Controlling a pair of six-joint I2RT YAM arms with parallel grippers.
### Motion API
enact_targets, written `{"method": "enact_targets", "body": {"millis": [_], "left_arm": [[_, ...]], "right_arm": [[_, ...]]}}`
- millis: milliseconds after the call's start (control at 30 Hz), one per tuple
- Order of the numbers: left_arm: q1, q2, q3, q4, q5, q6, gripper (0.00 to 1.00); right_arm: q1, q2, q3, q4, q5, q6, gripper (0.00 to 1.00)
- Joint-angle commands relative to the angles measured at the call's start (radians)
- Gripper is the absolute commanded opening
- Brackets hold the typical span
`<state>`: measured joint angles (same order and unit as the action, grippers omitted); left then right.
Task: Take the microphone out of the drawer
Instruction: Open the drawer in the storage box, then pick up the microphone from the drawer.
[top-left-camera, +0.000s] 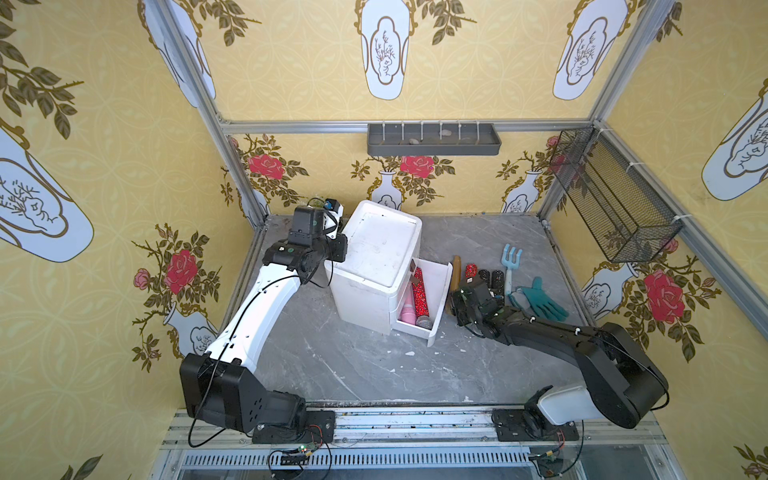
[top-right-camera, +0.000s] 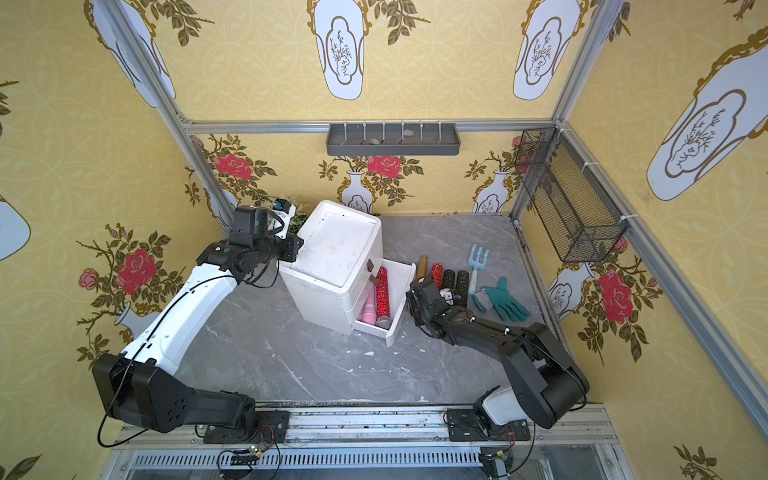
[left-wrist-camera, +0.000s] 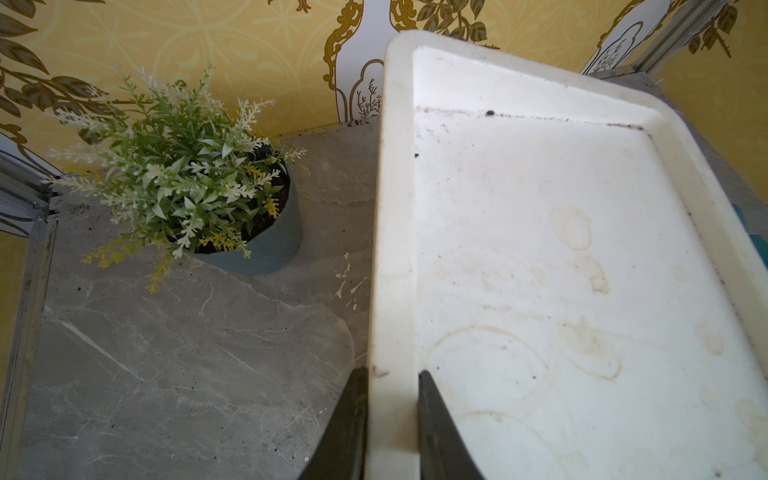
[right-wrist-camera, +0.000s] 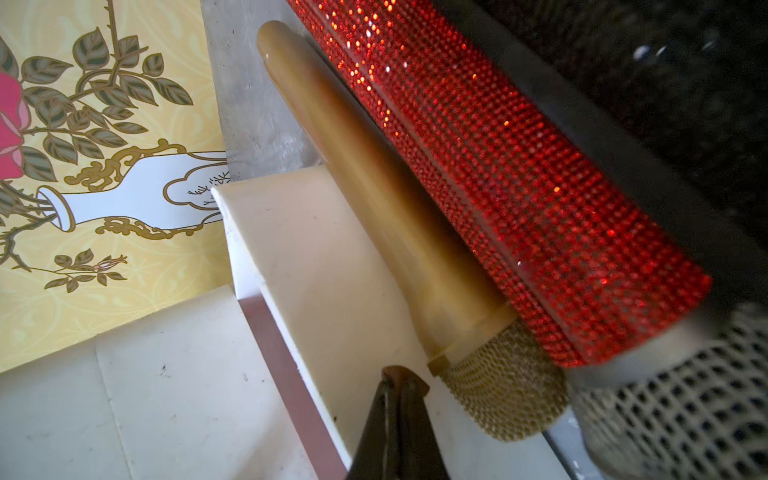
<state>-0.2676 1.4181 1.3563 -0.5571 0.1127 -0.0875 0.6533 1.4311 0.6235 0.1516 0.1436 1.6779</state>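
Red microphone (top-left-camera: 419, 289) sits in the open drawer (top-left-camera: 442, 299). Left gripper (left-wrist-camera: 390, 372) clamps the cabinet (top-left-camera: 378, 249) rim; right gripper (right-wrist-camera: 399, 372), at the drawer's three o'clock, closed on the pull tab.

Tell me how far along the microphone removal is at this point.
Done: the drawer is pulled open, the left gripper clamping the cabinet rim. In hand: the right gripper is shut at the drawer front, holding no microphone. Left: the red microphone and pink microphone lie inside; neither is lifted out.
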Motion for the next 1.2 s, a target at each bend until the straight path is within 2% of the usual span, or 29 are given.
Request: {"method": "enact_targets", "body": {"millis": [0,200,400,533,633,833,1033,1167], "left_arm": [[0.0,0.02,-0.019,-0.128,0.0,-0.031,0.17],[0.0,0.022,-0.019,-0.128,0.001,-0.031,0.17],[0.0,0.024,-0.019,-0.128,0.002,-0.031,0.17],[0.001,0.024,-0.019,-0.128,0.002,-0.031,0.17],[0.0,0.024,-0.018,-0.128,0.002,-0.032,0.17],[0.0,0.022,-0.019,-0.128,0.001,-0.032,0.17],[-0.001,0.022,-0.018,-0.128,0.002,-0.034,0.17],[-0.002,0.023,-0.018,-0.128,0.002,-0.037,0.17]], "right_arm": [[-0.014,-0.02,-0.006,0.001,0.043,-0.02,0.0],[-0.039,-0.052,-0.018,-0.04,0.046,-0.037,0.01],[-0.043,-0.046,0.017,-0.079,0.041,-0.074,0.19],[-0.044,-0.034,0.077,-0.143,0.038,-0.127,0.41],[-0.042,-0.032,0.126,-0.206,0.049,-0.168,0.49],[-0.037,-0.023,0.223,-0.284,0.059,-0.306,0.5],[-0.015,0.05,0.388,-0.394,-0.028,-0.518,0.51],[-0.011,0.114,0.451,-0.423,-0.114,-0.6,0.5]]}}
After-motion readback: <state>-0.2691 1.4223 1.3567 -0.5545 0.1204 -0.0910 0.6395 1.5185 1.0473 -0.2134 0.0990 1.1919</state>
